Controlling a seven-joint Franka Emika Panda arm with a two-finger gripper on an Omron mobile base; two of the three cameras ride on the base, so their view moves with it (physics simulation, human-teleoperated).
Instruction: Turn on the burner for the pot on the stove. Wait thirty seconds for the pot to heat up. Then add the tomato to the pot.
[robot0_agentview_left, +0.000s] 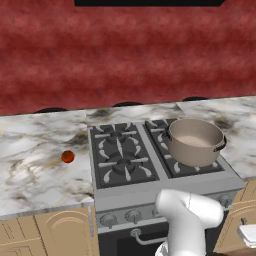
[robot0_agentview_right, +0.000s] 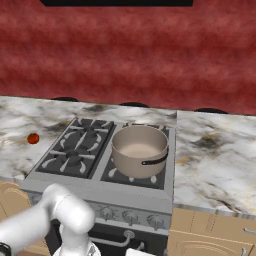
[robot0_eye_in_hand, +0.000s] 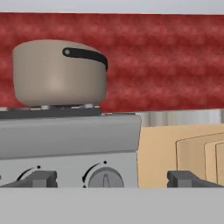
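While the white arm (robot0_agentview_left: 187, 220) hangs low before the stove (robot0_agentview_left: 160, 192), the claw (robot0_eye_in_hand: 111, 179) stands wide open and holds nothing, its two dark fingertips (robot0_eye_in_hand: 41, 178) set far apart at the bottom of the hand view. Between those tips, left of the middle, sits a round grey knob (robot0_eye_in_hand: 104, 177) on the stove's front panel (the tips do not touch it), and part of another knob shows at the left tip. Above the panel the pot (robot0_eye_in_hand: 59, 74) stands on the dark grate, one dark handle (robot0_eye_in_hand: 85, 54) turned toward the camera. From the base views the pot (robot0_agentview_left: 195, 141) occupies the right side of the cooktop, over the nearer right burner; whether a flame burns beneath it I cannot tell. Both left burners (robot0_agentview_left: 120, 155) are bare. On the marbled bench (robot0_agentview_left: 35, 165) left of the stove lies the tomato (robot0_agentview_left: 68, 157), well apart from the pot. Behind runs a red wall (robot0_agentview_left: 125, 60), and tan cabinet doors (robot0_eye_in_hand: 183, 153) flank the stove.
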